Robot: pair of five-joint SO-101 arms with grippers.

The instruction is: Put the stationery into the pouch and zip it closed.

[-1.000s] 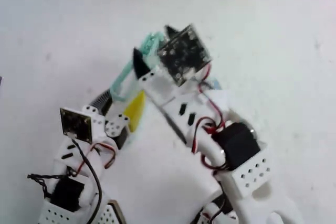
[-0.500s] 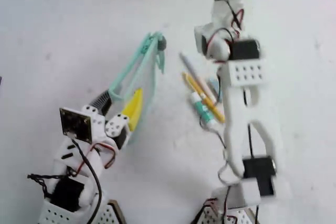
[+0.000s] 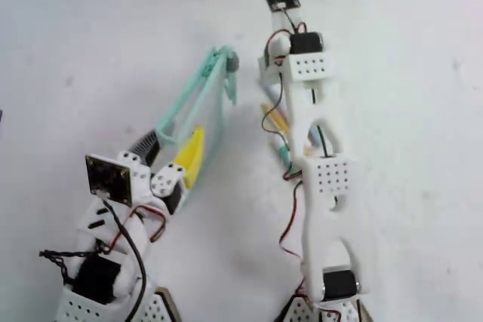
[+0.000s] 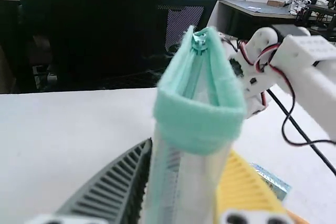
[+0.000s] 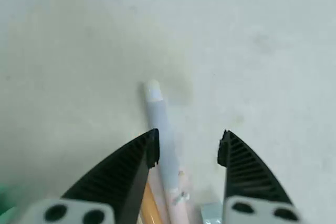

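The left gripper (image 4: 191,148) is clamped on the near end of the mint-green pouch (image 4: 199,108). From there the pouch extends away across the white table (image 3: 90,50). The right gripper (image 5: 188,145) is released, and its jaws are set on either side of a pale pen (image 5: 161,124). A yellow pencil (image 5: 149,203) lies just beside the pen. The stationery (image 3: 273,117) lies on the table beside the pouch, apart from it, and is partly covered by the right arm.

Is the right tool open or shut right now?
Open: on the right tool, the fingers stand apart over the grey pen.
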